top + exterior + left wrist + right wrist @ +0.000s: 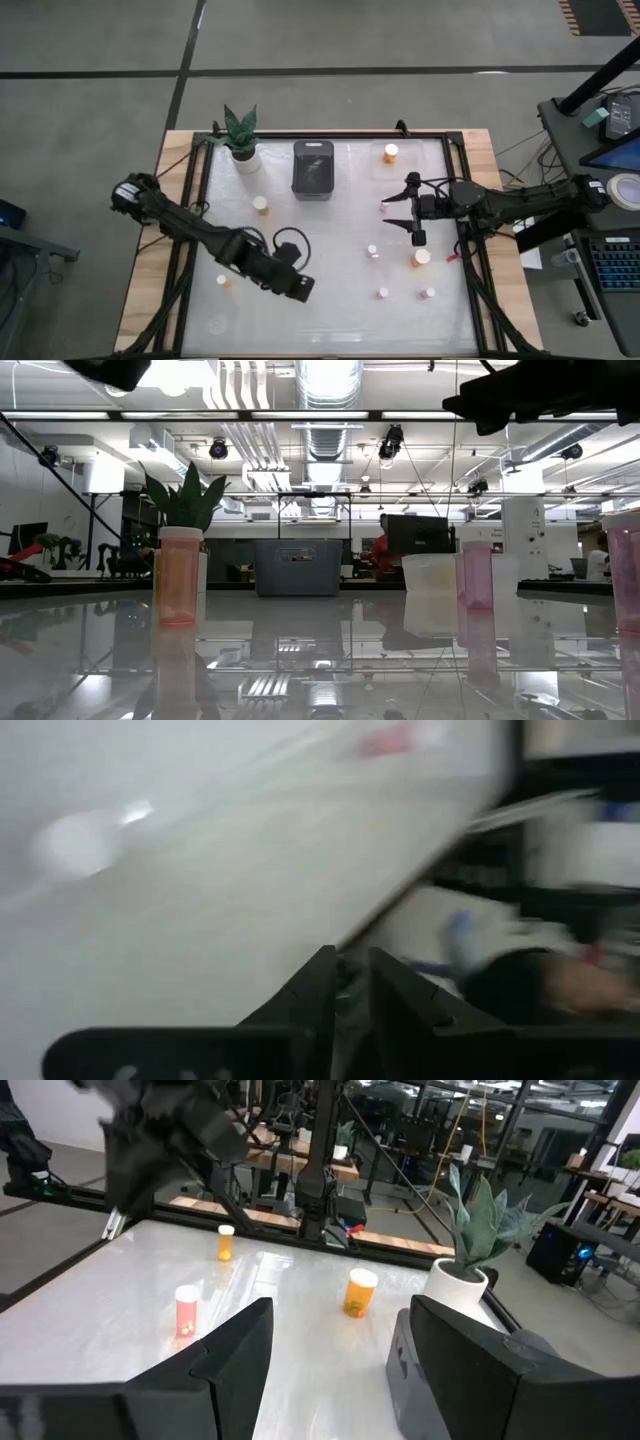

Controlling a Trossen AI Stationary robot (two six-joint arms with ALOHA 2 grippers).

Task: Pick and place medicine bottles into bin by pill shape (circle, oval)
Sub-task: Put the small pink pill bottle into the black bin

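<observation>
Right gripper hovers over the right half of the table, fingers spread, nothing between them. A small pinkish bottle sits just at its tips. Left gripper is over the near-left area, fingers pressed together, nothing held as far as I can see

Bottles are scattered:
- orange bottle just left of the dark bin at the far edge
- another orange one in the far right corner
- a larger orange-bodied one near the right edge
- small white-capped ones toward the near right
- one small orange one by the left arm

Two bins in sight, the dark one and a clear one, but which shape goes where is unclear

Risks:
- spread fingers coming down off-centre could tip the pinkish bottle; it's tiny and light
- glossy top, so a knocked bottle will likely roll
- pill shape can't be read from here, so a mis-sort is possible

Surface is glossy white inside a black frame on a wooden table. Potted plant in the far left corner. Beyond it, an open lab with ceiling ducts, lights and desks
</observation>
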